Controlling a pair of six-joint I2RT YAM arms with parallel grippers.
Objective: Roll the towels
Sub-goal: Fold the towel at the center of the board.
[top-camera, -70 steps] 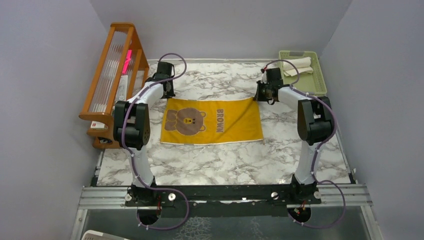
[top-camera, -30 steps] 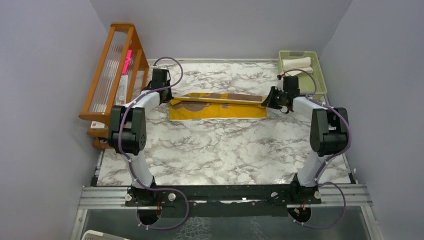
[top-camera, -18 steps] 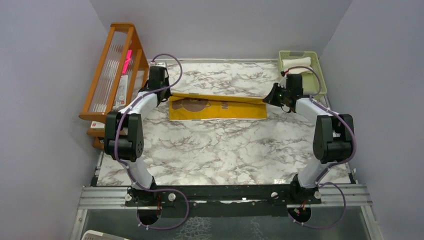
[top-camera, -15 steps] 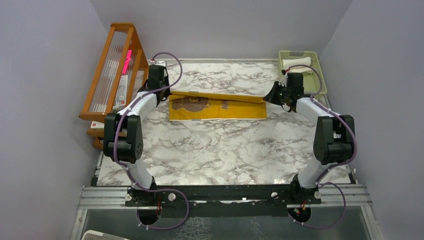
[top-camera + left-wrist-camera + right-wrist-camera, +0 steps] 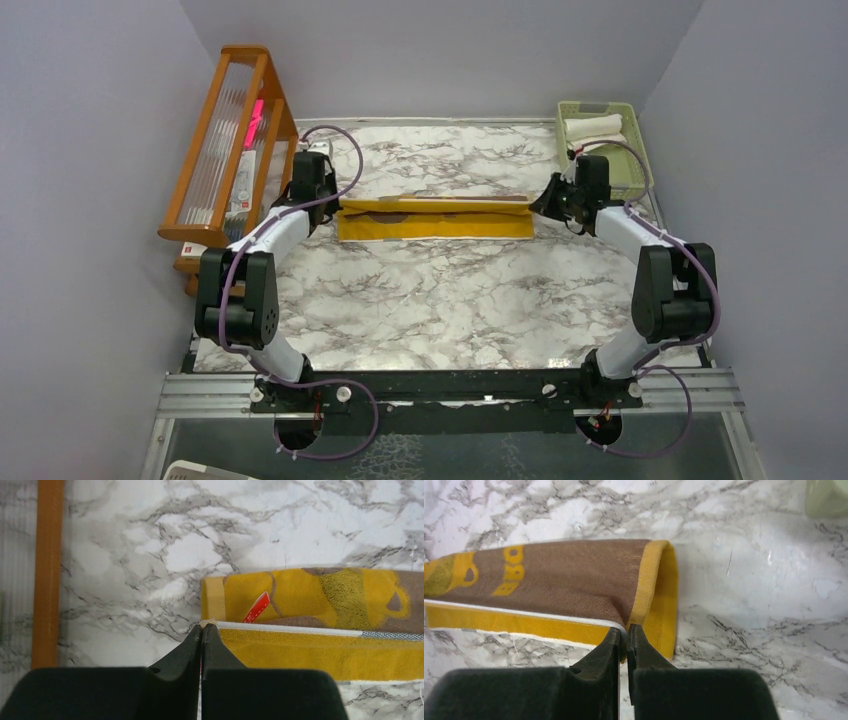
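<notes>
A mustard yellow towel [image 5: 436, 217] with a brown bear print lies folded lengthwise across the far middle of the marble table [image 5: 440, 300]. My left gripper [image 5: 201, 626] is shut on the towel's [image 5: 320, 655] white-edged left corner. At the other end, my right gripper [image 5: 623, 629] is shut on the right corner of the towel [image 5: 574, 580], where the brown side folds over the yellow. In the top view the left gripper [image 5: 335, 206] and right gripper [image 5: 540, 205] hold the lifted long edge above the lower layer. A rolled cream-white towel [image 5: 595, 127] rests in the basket.
A pale green plastic basket [image 5: 634, 160] stands at the far right corner, just behind my right arm. A wooden rack [image 5: 215, 150] with pink and white items stands along the left edge, close to my left arm. A red tag [image 5: 256, 607] shows on the towel.
Both grippers are carrying the towel's far long edge up and over toward the near side, folding it in half. Over the last second they kept that edge above the lower layer.
</notes>
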